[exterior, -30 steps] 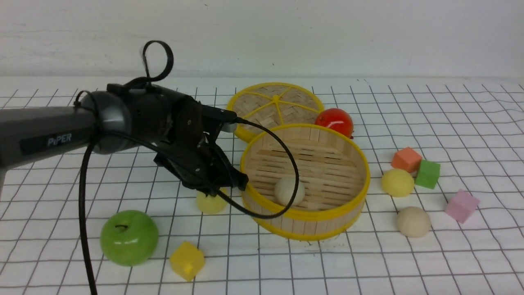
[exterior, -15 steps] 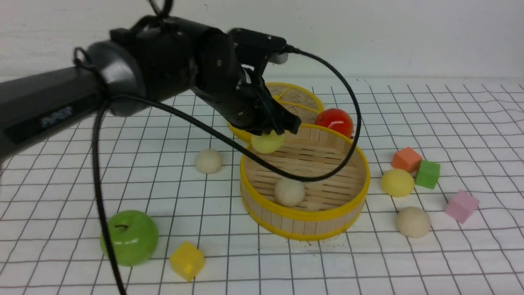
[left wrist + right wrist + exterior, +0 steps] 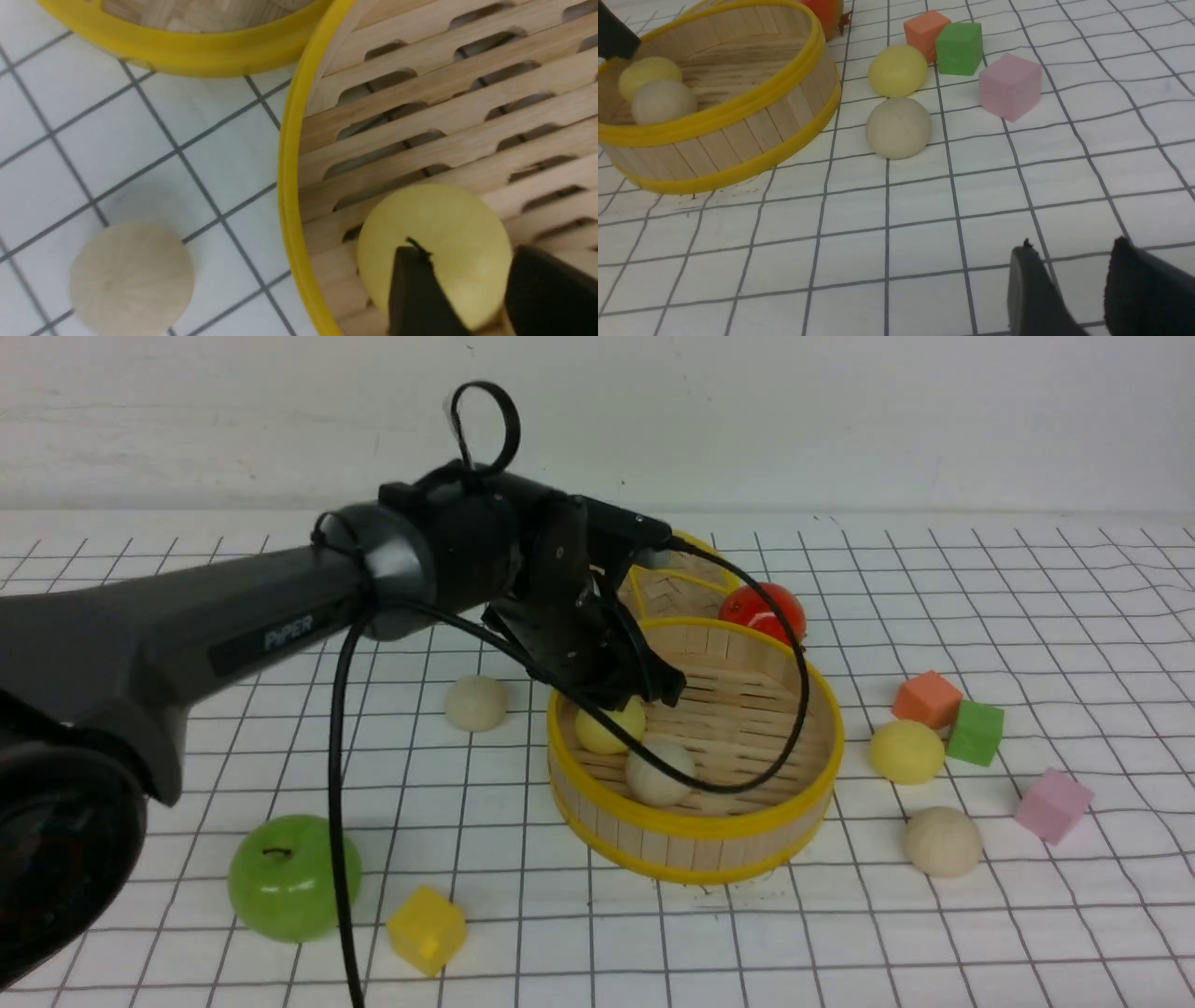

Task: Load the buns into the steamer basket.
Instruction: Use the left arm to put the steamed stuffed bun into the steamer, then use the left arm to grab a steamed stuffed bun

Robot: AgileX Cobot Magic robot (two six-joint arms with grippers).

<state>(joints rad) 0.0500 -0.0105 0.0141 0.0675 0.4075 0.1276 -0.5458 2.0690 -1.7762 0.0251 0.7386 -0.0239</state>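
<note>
You're 2 of 5 in. Inside the steamer basket [image 3: 709,854], the basket yellow bun [image 3: 607,728] sits on the slatted floor by the left wall. The basket cream bun [image 3: 658,775] is just beside it, nearer the front wall; touching or not, can't tell.

3 buns left, all out on the grid mat:
- The left cream bun [image 3: 475,702] is near the basket's left side but apart from it.
- The right yellow bun [image 3: 906,751] is to the right of the basket, just beside the orange cube [image 3: 926,698] and green cube [image 3: 977,732].
- The right cream bun [image 3: 942,841] is nearer you than that one and apart from the basket wall.

Pose: the left arm comes in from the left, stretched fwd and across, w/ the wrist pitched down over the basket's left rim. The left gripper [image 3: 656,691] hangs just above the basket yellow bun. In the wrist view both fingertips sit in front of the bun, not either side of it. The jaws stand apart w/ nothing clamped, so I read it as let go, w/ the bun lying on the slats. The arm's cable [image 3: 798,691] droops in a loop across the basket interior.

The right gripper [image 3: 1073,247] is low over bare mat, jaws apart and empty, facing the two right-hand buns. That arm doesn't show in the front view.
</note>
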